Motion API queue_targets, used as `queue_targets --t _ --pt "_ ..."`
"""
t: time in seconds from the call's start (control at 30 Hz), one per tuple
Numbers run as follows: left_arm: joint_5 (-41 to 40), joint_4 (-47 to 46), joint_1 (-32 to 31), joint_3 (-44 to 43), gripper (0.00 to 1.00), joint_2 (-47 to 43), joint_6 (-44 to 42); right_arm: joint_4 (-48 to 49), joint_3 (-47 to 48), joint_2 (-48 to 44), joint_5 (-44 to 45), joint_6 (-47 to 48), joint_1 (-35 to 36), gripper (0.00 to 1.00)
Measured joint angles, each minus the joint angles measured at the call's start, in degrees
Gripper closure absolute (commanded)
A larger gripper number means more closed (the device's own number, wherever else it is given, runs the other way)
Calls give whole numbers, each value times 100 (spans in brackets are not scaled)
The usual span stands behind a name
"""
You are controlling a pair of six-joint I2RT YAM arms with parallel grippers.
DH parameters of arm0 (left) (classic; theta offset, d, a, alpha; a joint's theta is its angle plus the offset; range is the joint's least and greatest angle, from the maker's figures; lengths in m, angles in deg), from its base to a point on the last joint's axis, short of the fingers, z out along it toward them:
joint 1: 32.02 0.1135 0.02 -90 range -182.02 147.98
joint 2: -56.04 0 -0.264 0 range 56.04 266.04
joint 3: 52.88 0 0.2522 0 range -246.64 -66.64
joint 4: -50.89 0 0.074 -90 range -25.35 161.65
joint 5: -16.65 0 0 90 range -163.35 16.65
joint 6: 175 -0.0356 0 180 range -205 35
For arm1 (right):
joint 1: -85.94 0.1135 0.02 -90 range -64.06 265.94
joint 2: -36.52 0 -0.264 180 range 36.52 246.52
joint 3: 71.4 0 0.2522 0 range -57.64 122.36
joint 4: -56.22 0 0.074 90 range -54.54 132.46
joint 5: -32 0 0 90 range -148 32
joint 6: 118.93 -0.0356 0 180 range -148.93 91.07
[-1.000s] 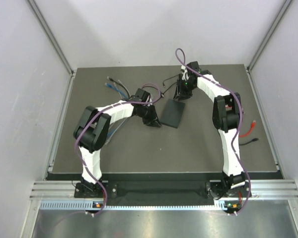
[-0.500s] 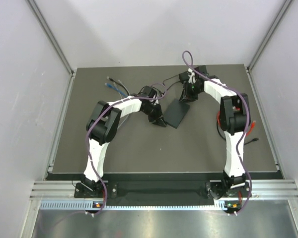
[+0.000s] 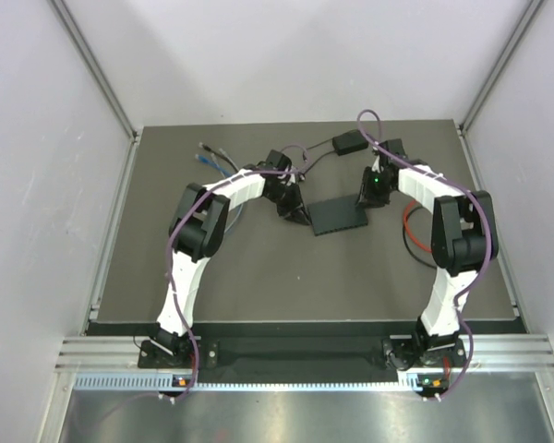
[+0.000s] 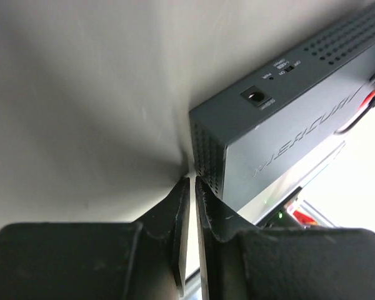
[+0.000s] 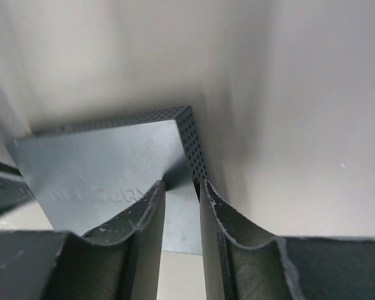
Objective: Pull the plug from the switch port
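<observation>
**Both arms closing in on the switch, one at each end**

The flat dark-grey metal network switch (image 3: 340,215) lies near the middle of the dark desk (image 3: 258,286). The left gripper (image 4: 191,181) sits at the switch's left end, its jaws nearly touching, a thin slit between them, holding nothing. The right gripper (image 5: 182,187) rests over the right end with a narrow gap between its jaws, and the switch's edge is clamped there. In the left wrist view the switch's near face shows an empty round power socket (image 4: 254,95), while a red cable (image 4: 362,109) lies on the desk beyond the switch, not plugged into it.

To do this step well, one arm should pin the switch flat while the other opens wide enough to take the plug body, not the cord, and draws it straight out along the port's axis.

Against the picture a second ago, the switch has turned from a diagonal lie to roughly level, the right arm has swung right and nearer, and the left arm has reached further across.
</observation>
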Motion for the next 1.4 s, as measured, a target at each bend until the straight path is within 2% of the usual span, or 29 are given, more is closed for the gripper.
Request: queue_targets --t 0.3,0.4,0.47,0.6,0.83,0.9,0.93,0.97,1.0,1.03,1.07,1.23,1.4 --pt "-74 -275 107 -326 82 199 -24 -232 -87 -85 133 -81 -31 71" --pt "-133 -350 107 -337 77 199 -79 -446 -83 -85 144 -68 -31 66" --pt "-188 -378 98 -361 70 179 -238 -656 -52 -85 144 -44 -28 62" --pt "-404 -334 28 -361 64 11 -728 -1130 302 -87 190 83 -9 54" --pt "-682 9 -35 48 58 -1003 -1558 -1519 903 -398 535 417 37 45" --pt "-732 155 4 225 54 -1440 -1814 -1606 944 -533 588 444 39 35" --pt "-769 210 24 319 49 -1670 -1923 -1650 931 -616 601 444 42 30" --pt "-798 262 48 439 47 -1910 -2022 -1672 898 -693 605 422 48 14" --pt "-804 286 72 592 40 -2155 -2107 -1674 831 -800 605 361 55 0" --pt "-807 275 94 758 17 -2393 -2153 -1652 697 -942 614 302 72 0" --pt "-807 282 120 951 2 -2638 -2203 -1626 540 -1084 619 291 92 0" --pt "-627 -271 330 2402 2 -3891 -1703 -1567 -527 -1884 638 42 308 0" --pt "-299 -1447 673 4343 2 -5003 -492 -1473 -1552 -2656 420 -144 518 0"
